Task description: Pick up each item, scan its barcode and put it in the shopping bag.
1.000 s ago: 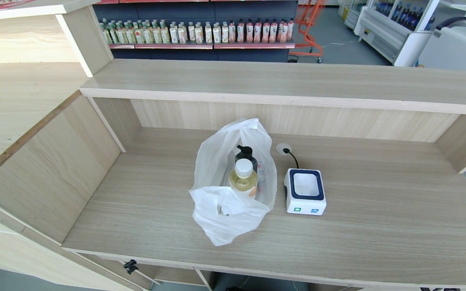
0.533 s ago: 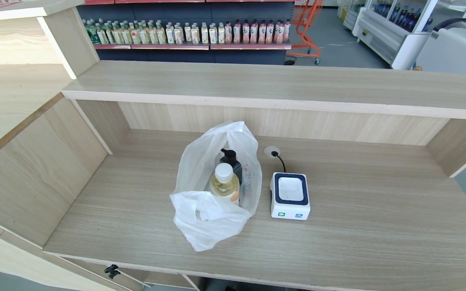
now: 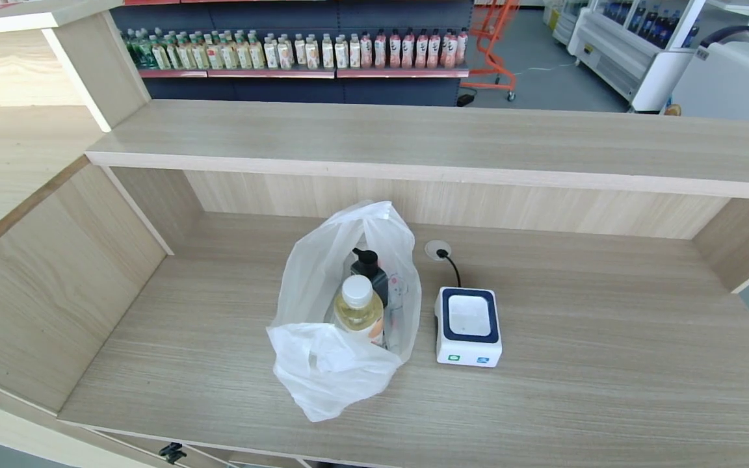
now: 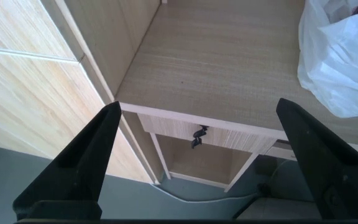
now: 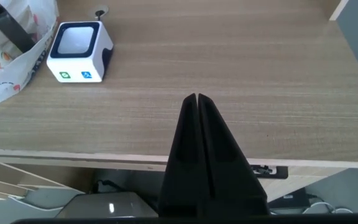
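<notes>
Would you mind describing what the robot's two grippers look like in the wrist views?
Both are plain matte black. The left gripper has two broad, flat fingers that taper from wide bases to narrow, blunt tips. The right gripper has the same smooth, wedge-shaped black fingers, narrowing to a slim tip. The parts in view carry no markings, stickers or cables.

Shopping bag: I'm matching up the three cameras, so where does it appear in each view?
Head view: the shopping bag stands on the counter, beside the scanner, on the robot's left of it.
Left wrist view: its white bulge lies near the counter's front edge.
Right wrist view: its side sits beside the scanner.
Shared landmark: the wooden counter under the bag.
</notes>
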